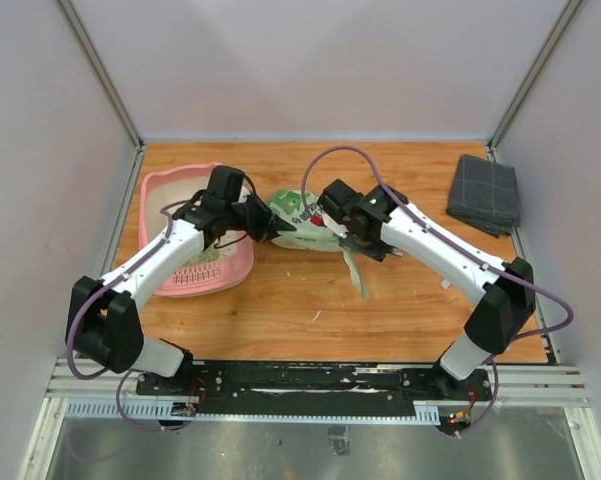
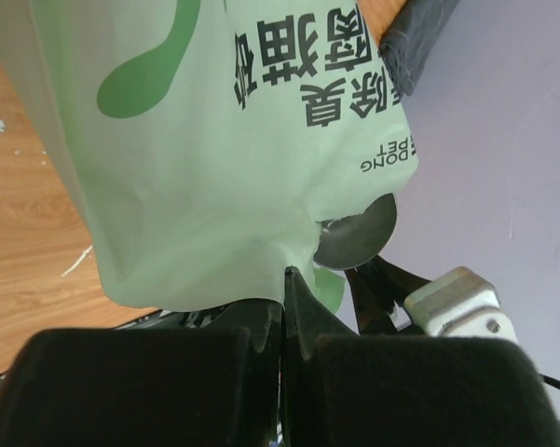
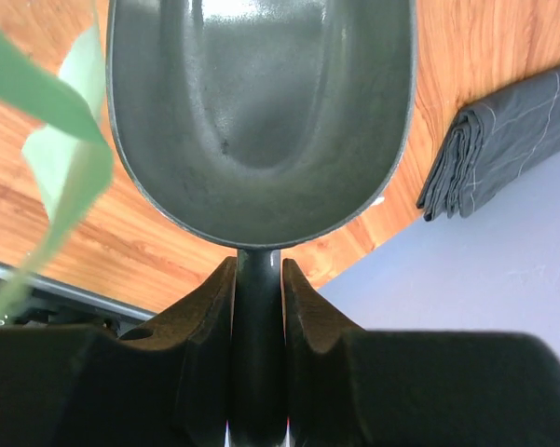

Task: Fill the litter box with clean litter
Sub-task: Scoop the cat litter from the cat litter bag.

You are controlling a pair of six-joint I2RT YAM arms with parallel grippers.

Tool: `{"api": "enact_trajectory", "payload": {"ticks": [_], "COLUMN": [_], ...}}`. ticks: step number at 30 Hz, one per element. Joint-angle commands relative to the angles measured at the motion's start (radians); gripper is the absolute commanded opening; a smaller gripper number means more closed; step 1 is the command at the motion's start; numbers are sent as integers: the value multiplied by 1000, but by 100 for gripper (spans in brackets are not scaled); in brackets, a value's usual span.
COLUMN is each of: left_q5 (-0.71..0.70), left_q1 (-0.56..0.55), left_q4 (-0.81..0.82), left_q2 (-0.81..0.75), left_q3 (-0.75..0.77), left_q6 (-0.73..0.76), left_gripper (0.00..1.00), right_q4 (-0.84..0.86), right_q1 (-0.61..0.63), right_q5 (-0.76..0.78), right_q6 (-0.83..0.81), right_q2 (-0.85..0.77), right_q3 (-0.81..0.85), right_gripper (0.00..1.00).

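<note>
Pink litter box [image 1: 158,186] with clean litter [image 1: 208,256] inside, left claw [image 2: 285,279] pinching bag [image 2: 214,168], right claw [image 3: 258,275] gripping scoop [image 3: 261,112]

Between the right fingers [image 3: 303,317] sat a grey metal scoop [image 3: 261,121], smooth with a dull sheen. Pinched in the left fingers [image 2: 303,326], the bag [image 2: 214,177] was thin, matt pale-green plastic, lightly creased.

litter box [image 1: 156,190]: on the tabletop [image 1: 310,310], far left, under the left arm
clean litter [image 1: 206,256]: in the litter box, at its near end
bag [image 1: 305,232]: on the tabletop, centre, just right of the litter box
left hand [image 2: 284,279]: clamped on the bag's left edge
scoop [image 3: 261,112]: handle gripped in the right hand [image 3: 258,265], at the bag's right side
folded cloth [image 1: 485,193]: far right corner, well apart from the bag
</note>
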Motion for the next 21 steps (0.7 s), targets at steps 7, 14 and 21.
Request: {"api": "enact_trajectory", "payload": {"ticks": [7, 14, 21], "left_q5": [69, -36, -54], "left_q1": [-17, 202, 240], "left_q4": [49, -148, -120], "left_q2": [-97, -103, -39], "left_q3": [-48, 41, 56], "left_q6": [-59, 180, 188], "left_gripper": [4, 47, 47], "right_q4": [-33, -63, -77], "right_q1": [50, 85, 88], "right_q5": [38, 155, 228], "right_q6": [-49, -80, -100], "right_q2": [28, 233, 432], "right_q3": [87, 287, 410], "right_gripper": [1, 1, 1]}}
